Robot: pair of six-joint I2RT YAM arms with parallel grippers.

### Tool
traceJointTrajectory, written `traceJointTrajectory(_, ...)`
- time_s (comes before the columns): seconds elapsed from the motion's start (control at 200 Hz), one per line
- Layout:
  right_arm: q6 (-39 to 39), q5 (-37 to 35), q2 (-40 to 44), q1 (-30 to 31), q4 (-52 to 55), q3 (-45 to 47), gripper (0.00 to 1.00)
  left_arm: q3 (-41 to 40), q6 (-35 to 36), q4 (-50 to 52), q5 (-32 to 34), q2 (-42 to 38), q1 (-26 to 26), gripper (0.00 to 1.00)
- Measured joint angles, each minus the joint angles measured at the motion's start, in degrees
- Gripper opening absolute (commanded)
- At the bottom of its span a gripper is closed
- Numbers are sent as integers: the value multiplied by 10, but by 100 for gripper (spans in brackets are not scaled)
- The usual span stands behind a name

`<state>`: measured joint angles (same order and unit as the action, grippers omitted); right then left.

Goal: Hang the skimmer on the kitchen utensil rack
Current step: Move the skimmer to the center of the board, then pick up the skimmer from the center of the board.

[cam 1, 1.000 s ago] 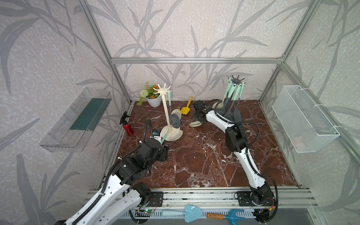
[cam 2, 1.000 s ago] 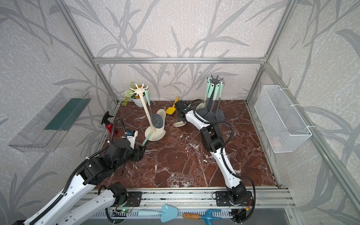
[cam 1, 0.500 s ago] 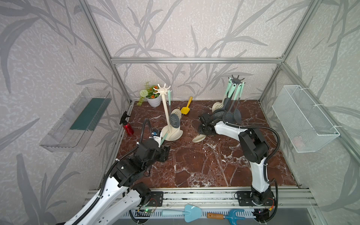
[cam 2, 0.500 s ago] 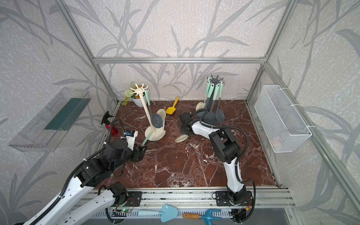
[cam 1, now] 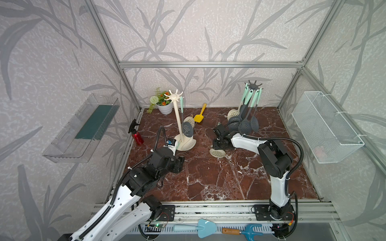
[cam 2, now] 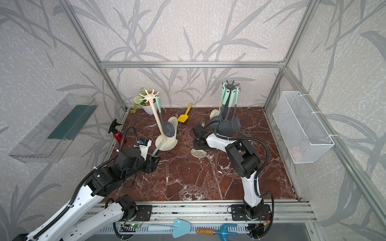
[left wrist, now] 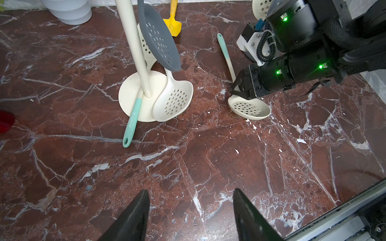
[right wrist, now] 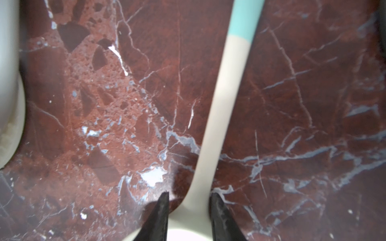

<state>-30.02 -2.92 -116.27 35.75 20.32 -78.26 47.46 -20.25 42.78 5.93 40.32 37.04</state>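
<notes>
The left gripper hangs spread wide and empty over the table, maybe waiting its turn. Next to it stands the cream rack. The skimmer lies flat on the table, not hung yet. The right gripper sits around its neck, a little apart. I think it is not squeezing.

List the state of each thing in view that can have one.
cream skimmer, lying on the table, not hung
right gripper, open, jaws either side of the cream skimmer's neck
left gripper, open, empty
cream rack, upright
grey skimmer, hanging on the cream rack
dark rack, upright, several utensils hanging on it
spray bottle, upright
yellow scoop, lying flat
</notes>
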Motion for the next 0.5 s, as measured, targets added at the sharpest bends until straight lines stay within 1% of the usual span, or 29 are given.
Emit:
traceJointTrajectory(0.25,15,0,-45,-21,27,-61,36,0,2,0,2,-1,0,63)
traceJointTrajectory(0.375,16,0,-58,-25,36,-82,34,0,2,0,2,-1,0,62)
traceJointTrajectory(0.43,16,0,-68,-25,40,-95,30,0,3,0,2,0,0,62)
traceJointTrajectory(0.5,16,-5,-79,-25,47,-113,18,0,3,0,2,0,0,62)
